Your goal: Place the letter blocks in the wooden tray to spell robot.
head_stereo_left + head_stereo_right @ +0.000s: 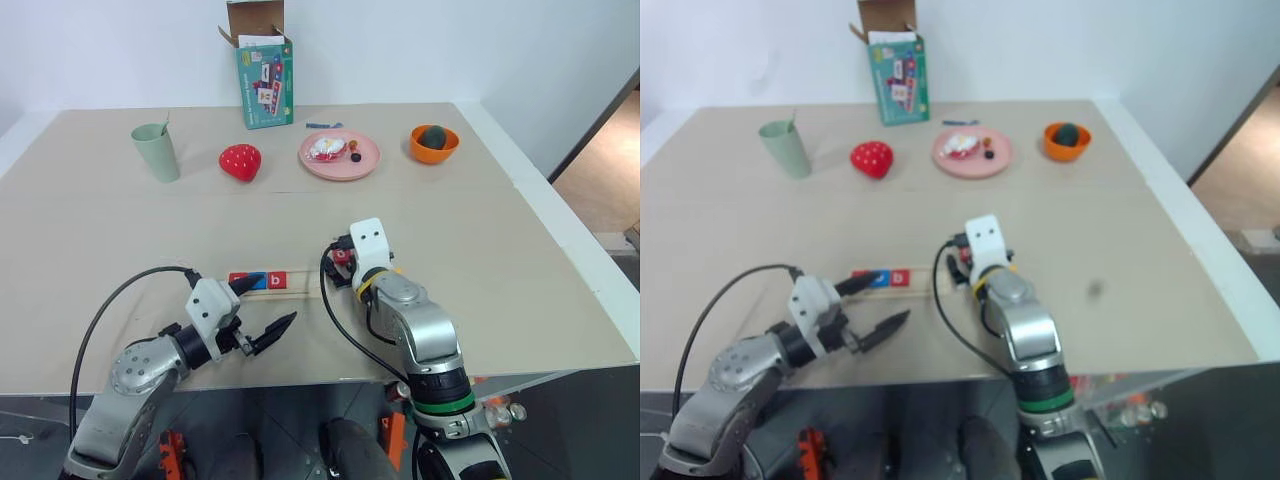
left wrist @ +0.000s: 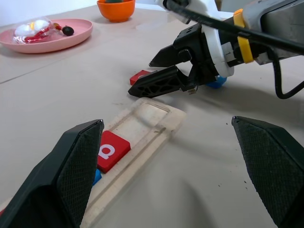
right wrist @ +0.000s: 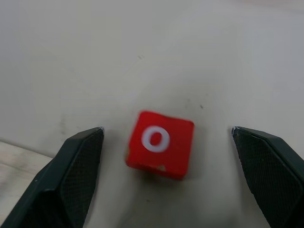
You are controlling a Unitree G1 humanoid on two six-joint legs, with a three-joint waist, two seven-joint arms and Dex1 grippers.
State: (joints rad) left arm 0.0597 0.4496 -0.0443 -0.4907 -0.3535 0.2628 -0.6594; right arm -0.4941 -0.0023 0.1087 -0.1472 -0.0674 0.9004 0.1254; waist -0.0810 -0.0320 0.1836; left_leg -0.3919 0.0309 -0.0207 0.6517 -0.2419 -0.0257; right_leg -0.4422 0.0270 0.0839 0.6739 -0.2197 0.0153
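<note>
Right gripper wide open, empty, straddling the red o block beside the tray. Next: close on it, drop it after the b block. Left gripper open, idle.

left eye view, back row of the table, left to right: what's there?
green cup → red strawberry toy → teal box → pink plate → orange bowl

Beige table against plain white wall, wooden floor alongside.
</note>
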